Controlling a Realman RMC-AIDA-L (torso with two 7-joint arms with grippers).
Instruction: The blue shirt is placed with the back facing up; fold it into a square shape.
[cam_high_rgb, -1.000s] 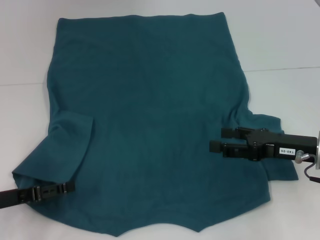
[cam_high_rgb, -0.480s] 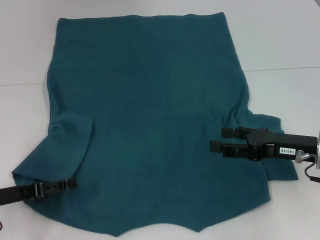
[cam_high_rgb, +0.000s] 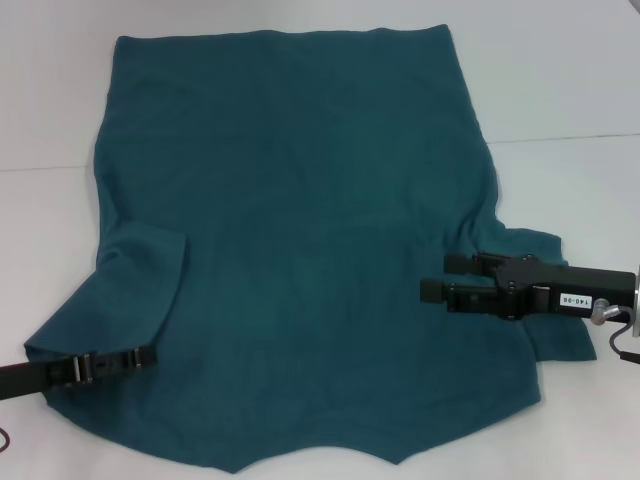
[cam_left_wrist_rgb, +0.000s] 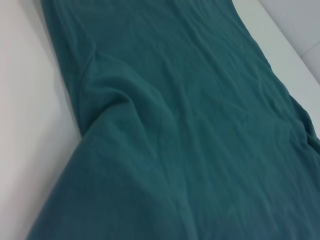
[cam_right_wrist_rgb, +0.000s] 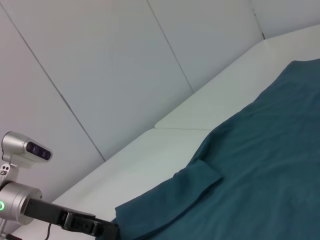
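The blue shirt lies spread on the white table, plain side up, its hem at the far end. Its left sleeve is folded in over the body and also shows in the left wrist view and the right wrist view. My left gripper rests low at that sleeve's near edge, seen edge-on; the right wrist view shows it at the cloth's corner. My right gripper hovers open over the shirt's right side, beside the right sleeve.
Bare white tabletop runs along both sides of the shirt. A seam in the table crosses at mid-height. White wall panels stand behind the table.
My left gripper has edged slightly farther up along the left sleeve's near edge. The right gripper and the shirt look unchanged.
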